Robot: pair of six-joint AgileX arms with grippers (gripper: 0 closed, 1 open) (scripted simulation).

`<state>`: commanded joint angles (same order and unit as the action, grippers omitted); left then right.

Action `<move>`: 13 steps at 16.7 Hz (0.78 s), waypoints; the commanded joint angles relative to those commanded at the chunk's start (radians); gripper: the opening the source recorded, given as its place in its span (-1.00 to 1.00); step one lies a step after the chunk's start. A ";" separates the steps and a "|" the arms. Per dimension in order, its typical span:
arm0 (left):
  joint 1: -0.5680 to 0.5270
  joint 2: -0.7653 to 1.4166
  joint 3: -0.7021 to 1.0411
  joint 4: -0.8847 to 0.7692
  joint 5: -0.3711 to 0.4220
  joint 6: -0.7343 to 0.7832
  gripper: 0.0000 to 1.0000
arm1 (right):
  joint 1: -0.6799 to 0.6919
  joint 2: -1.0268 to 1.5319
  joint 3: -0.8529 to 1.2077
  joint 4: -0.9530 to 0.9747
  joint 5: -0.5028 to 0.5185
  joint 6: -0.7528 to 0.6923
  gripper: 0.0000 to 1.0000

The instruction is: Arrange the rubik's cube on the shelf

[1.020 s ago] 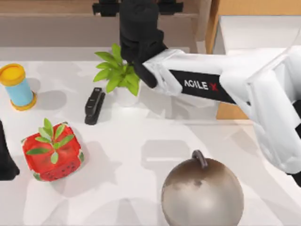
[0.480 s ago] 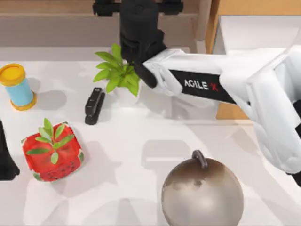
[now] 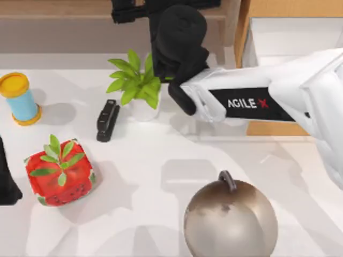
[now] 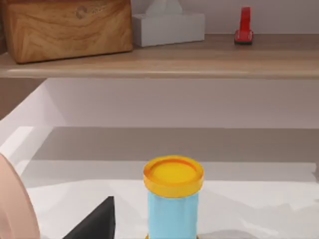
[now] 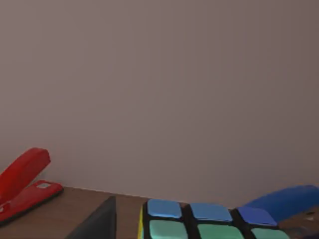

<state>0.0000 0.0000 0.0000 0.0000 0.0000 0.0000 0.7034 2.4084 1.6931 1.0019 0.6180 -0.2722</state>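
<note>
The right gripper (image 3: 166,8) reaches over the shelf (image 3: 64,10) at the top view's 12 o'clock edge, and in the right wrist view the rubik's cube (image 5: 209,221) sits low in front of the camera, apparently on or just above the wooden board, with a red stapler (image 5: 25,181) to one side, a blue object (image 5: 281,199) to the other and the beige back panel behind; whether the jaws are pinching the cube or already spread I cannot tell. The likely trouble is a drag: if the fingers are not clear when the arm backs off, the cube could be pulled toward the shelf's front lip and drop onto the table. A sideways swing could also knock the red stapler or the blue object, both near the cube. Below the forearm, the potted plant (image 3: 134,85) stands close to the wrist at about 11 o'clock, so a low retreat may clip its leaves. Open room lies toward 6 o'clock, between the black stapler (image 3: 107,120) and the bronze kettle ball (image 3: 230,219). The left gripper (image 3: 6,179) is parked at 9 o'clock beside the strawberry cube (image 3: 59,174), near the blue-and-yellow spool (image 3: 19,99)
</note>
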 joint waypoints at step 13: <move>0.000 0.000 0.000 0.000 0.000 0.000 1.00 | -0.102 -0.489 -1.082 0.817 -0.250 -0.799 1.00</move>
<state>0.0000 0.0000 0.0000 0.0000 0.0000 0.0000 0.6015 1.9197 0.6112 1.8185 0.3681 -1.0715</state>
